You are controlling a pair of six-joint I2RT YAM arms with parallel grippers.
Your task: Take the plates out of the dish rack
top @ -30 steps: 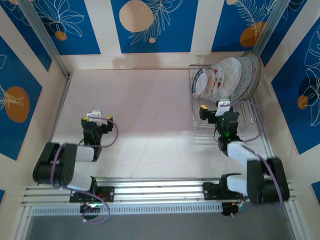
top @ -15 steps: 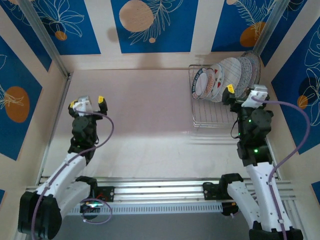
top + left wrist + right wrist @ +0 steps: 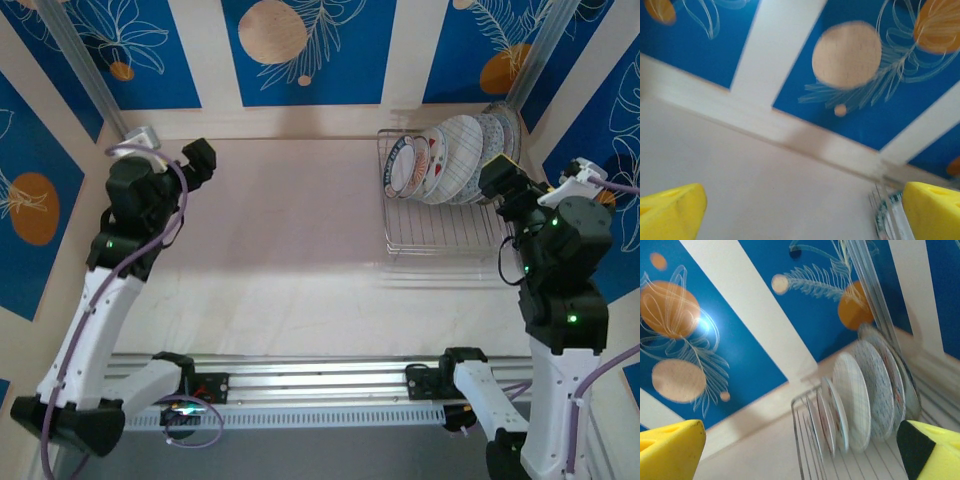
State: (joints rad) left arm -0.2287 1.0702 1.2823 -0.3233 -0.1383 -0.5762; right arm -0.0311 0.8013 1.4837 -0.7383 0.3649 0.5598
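Several round plates (image 3: 450, 160) stand upright and lean back in the silver wire dish rack (image 3: 445, 235) at the table's back right. My right gripper (image 3: 535, 180) is raised by the rack's right side, close to the rearmost plates, open and empty. In the right wrist view the plates (image 3: 860, 405) and the rack's front wire (image 3: 799, 440) lie ahead between the wide-apart yellow fingertips (image 3: 670, 450). My left gripper (image 3: 172, 148) is held high at the back left, open and empty. Its wrist view catches a plate edge (image 3: 887, 220) at lower right.
Blue and cream patterned walls (image 3: 300, 50) enclose the table on three sides. A metal post (image 3: 90, 75) runs along the back-left corner near my left gripper. The pale tabletop (image 3: 290, 230) spreads left of the rack.
Both arms have risen from low poses near the front. The left gripper went up and to the back left; the right one swung from in front of the rack to its right side.
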